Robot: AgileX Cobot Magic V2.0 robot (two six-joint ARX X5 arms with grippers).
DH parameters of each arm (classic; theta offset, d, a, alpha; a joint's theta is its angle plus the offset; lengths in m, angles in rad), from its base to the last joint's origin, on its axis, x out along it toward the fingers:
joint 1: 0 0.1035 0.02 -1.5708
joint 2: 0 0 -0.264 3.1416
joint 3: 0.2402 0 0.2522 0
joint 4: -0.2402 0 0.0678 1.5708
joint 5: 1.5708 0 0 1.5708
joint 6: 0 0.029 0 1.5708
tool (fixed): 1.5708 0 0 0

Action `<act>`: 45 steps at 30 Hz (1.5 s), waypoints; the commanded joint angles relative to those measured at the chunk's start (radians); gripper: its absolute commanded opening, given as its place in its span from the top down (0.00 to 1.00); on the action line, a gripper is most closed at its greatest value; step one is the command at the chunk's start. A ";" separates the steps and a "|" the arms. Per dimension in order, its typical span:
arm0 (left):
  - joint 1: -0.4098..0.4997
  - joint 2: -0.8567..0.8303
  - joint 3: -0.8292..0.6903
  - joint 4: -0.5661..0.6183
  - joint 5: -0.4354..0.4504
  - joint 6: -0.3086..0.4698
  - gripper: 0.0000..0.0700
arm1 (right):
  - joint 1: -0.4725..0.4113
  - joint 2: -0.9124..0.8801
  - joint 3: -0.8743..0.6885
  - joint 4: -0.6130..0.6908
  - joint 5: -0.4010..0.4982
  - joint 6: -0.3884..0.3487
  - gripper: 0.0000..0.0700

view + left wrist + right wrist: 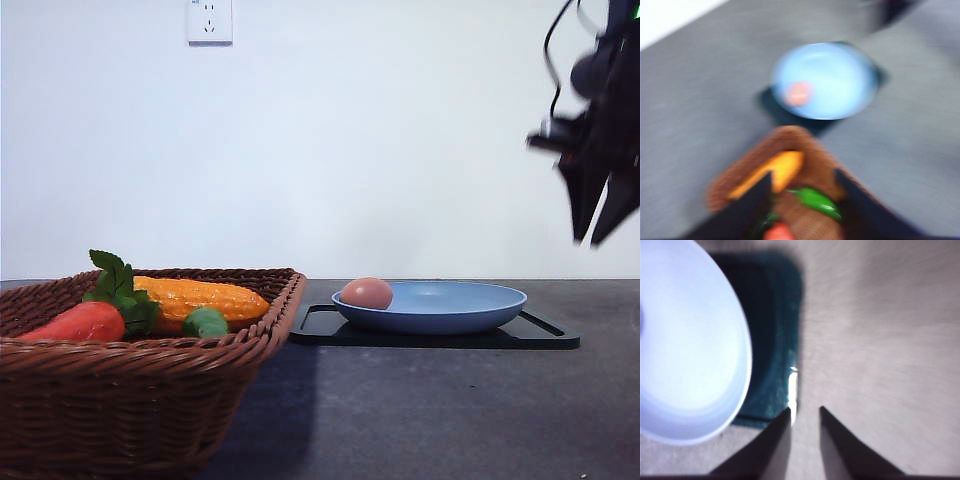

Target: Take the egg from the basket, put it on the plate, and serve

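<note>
while the grey matte desk [430, 400] spreads wide, the woven wicker basket [130, 390] sits at left, the round blue plate [450, 305] rests on a flat black tray [540, 335], and the smooth oval egg [367, 293] lies in the plate (by its left rim). right gripper [805, 412] jaws slightly parted, empty; left gripper [802, 182] jaws apart above the basket.

The basket [140, 400] is brown woven wicker with a rough, braided rim. The egg [367, 293] looks smooth and matt, and the blue plate [470, 310] has a smooth surface with soft shine. The black tray [545, 338] looks like smooth plastic, and the table [450, 420] is dark grey and matt.
</note>
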 commanded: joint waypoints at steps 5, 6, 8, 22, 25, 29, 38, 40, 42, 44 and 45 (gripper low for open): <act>0.085 0.079 0.019 0.027 -0.049 0.014 1.00 | 0.097 -0.169 -0.006 0.025 0.052 -0.052 1.00; 0.109 0.089 0.018 0.026 -0.059 0.014 1.00 | 0.119 -0.209 -0.023 0.041 0.079 -0.058 1.00; 0.155 0.097 0.010 0.033 -0.057 0.011 1.00 | 0.168 -0.283 -0.064 0.073 0.117 -0.060 1.00; 0.300 -0.123 -0.398 0.391 0.039 -0.102 1.00 | 0.487 -0.843 -0.646 0.484 0.331 -0.049 1.00; 0.298 -0.222 -0.531 0.462 0.039 -0.144 1.00 | 0.522 -0.949 -0.799 0.594 0.377 -0.044 1.00; 0.277 -0.367 -0.706 0.563 0.039 -0.198 1.00 | 0.543 -1.077 -0.992 0.739 0.390 -0.032 1.00; 0.240 -0.591 -0.867 0.598 0.039 -0.311 1.00 | 0.552 -1.194 -1.249 0.996 0.390 0.040 1.00; 0.240 -0.600 -0.867 0.599 0.039 -0.311 1.00 | 0.551 -1.192 -1.249 0.997 0.390 0.041 1.00; 0.240 -0.601 -0.867 0.603 0.039 -0.311 1.00 | 0.551 -1.194 -1.248 0.997 0.389 0.041 1.00; 0.240 -0.597 -0.867 0.601 0.039 -0.311 1.00 | 0.551 -1.194 -1.248 0.997 0.390 0.041 1.00; 0.240 -0.596 -0.867 0.601 0.039 -0.311 1.00 | 0.551 -1.194 -1.248 0.997 0.390 0.041 1.00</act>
